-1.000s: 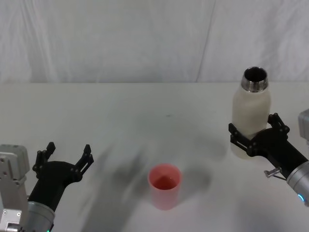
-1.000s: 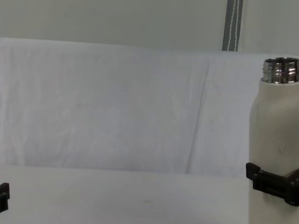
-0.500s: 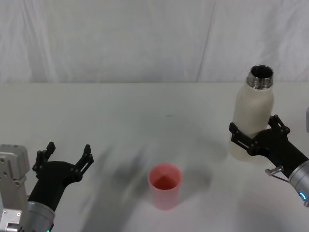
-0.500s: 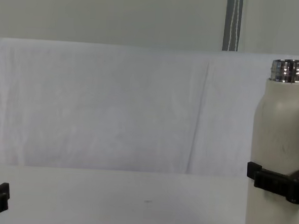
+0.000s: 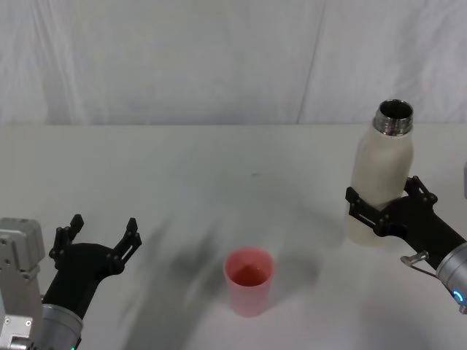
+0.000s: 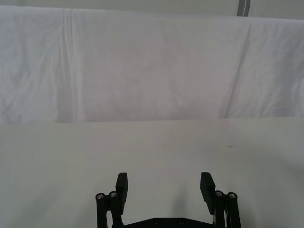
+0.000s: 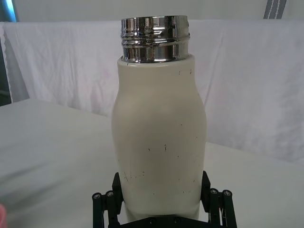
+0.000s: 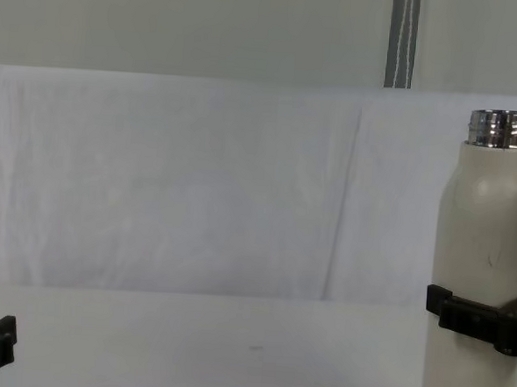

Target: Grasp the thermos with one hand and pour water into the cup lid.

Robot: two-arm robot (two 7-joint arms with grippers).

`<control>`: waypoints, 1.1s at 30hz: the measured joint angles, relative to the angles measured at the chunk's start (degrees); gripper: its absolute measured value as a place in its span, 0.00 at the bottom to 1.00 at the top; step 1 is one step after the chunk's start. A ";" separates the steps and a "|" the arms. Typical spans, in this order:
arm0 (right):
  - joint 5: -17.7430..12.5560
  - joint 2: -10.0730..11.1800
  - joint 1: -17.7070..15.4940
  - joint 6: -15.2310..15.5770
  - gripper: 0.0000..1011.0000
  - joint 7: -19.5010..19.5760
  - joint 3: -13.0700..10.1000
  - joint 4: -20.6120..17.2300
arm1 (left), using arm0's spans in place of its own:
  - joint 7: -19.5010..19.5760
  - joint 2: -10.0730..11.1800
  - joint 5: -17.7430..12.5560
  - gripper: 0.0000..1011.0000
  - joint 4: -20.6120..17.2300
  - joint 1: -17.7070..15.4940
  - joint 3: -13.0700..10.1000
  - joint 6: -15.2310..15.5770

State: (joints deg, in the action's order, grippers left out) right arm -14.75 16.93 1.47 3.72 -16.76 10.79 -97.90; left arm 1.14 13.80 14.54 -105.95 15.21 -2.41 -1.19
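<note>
The thermos [image 5: 381, 179] now leans slightly to the right over the white desk [image 5: 219, 189] at the robot's right, its open steel neck [image 7: 155, 38] pointing up. The right gripper [image 5: 387, 205] clasps the lower body of the cream-white bottle, one black jaw on each side, in the same grip as before. In the chest view the bottle's base sits at about desk level; whether it touches the surface cannot be told. The pink cup lid [image 5: 249, 281] stands upright near the front middle of the desk, well apart from the thermos, with a trace of liquid in its bottom. The left gripper [image 5: 97, 235] hovers low at the front left of the desk, jaws spread wide and holding nothing, unchanged from a second ago.
</note>
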 joint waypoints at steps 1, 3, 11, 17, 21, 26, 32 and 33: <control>-0.15 0.05 0.01 0.01 0.94 0.06 0.03 0.01 | 0.00 0.00 0.00 0.99 0.00 0.00 0.00 0.00; -0.52 0.14 0.07 0.02 0.94 0.17 0.13 0.14 | 0.00 0.00 0.00 0.99 0.00 0.00 0.00 0.00; -1.55 0.24 0.41 -0.06 0.94 0.61 0.50 0.54 | 0.00 0.00 0.00 0.99 0.00 0.00 0.00 0.00; -2.00 0.20 0.85 -0.33 0.94 0.86 0.85 1.20 | 0.00 0.00 0.00 0.99 0.00 0.00 0.00 0.00; -2.26 0.13 1.27 -0.43 0.94 0.93 1.10 1.84 | 0.00 0.00 0.00 0.99 0.00 0.00 0.00 0.00; -2.95 0.00 1.79 -0.43 0.94 0.93 1.34 2.52 | 0.00 0.00 0.00 0.99 0.00 0.00 0.00 0.00; -4.16 -0.05 2.11 0.10 0.94 0.93 1.28 2.89 | 0.00 0.00 0.00 0.99 0.00 0.00 0.00 0.00; -4.31 -0.05 2.15 0.21 0.94 0.93 1.26 2.92 | 0.00 0.00 0.00 0.99 0.00 0.00 0.00 0.00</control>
State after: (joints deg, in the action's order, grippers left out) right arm -19.06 16.88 3.62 3.93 -15.83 12.05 -94.97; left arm 1.14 13.81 14.54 -105.95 15.21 -2.41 -1.19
